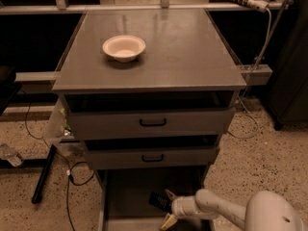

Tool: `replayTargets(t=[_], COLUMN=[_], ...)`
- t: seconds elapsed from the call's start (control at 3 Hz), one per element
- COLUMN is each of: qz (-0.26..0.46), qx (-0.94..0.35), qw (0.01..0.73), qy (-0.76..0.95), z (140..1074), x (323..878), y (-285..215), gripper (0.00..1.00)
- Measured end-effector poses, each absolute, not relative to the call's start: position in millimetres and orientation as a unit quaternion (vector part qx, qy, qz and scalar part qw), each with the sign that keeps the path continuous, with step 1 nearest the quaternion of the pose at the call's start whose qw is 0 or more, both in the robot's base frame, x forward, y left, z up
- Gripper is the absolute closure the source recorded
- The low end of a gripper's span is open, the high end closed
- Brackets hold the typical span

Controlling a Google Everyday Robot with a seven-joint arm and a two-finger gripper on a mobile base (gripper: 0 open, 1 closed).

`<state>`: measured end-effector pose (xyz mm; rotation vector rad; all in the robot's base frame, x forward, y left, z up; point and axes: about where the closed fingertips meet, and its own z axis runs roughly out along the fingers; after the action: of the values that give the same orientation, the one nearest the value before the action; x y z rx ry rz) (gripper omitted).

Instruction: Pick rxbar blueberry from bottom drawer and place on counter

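Down on the bottom drawer (127, 191) floor, the rxbar blueberry (158, 201) lies flat right by our end effector (168, 208), fingers spread apart; we reckon it's light, thin, w/ slick crinkly wrapper, so pinch across its narrow width, gently.

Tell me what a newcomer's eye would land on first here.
The cream bowl stands out pale on the grey counter, toward its back left. Down low, the bottom drawer is open. The white arm's gripper is inside it, jaws spread right beside the dark rxbar blueberry.
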<state>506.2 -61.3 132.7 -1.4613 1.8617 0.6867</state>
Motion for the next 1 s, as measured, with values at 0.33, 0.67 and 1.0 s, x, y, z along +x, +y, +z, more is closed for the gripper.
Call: replayTargets(t=[0.33, 0.67, 1.0], qz=[0.260, 0.247, 0.233], qx=[-0.566, -0.568, -0.569], qw=[0.340, 0.336, 0.329], qy=[0.705, 0.709, 0.717], z=[133, 120, 108], x=[512, 522, 531], y=[-51, -53, -57], gripper=[0.00, 0.00, 0.00])
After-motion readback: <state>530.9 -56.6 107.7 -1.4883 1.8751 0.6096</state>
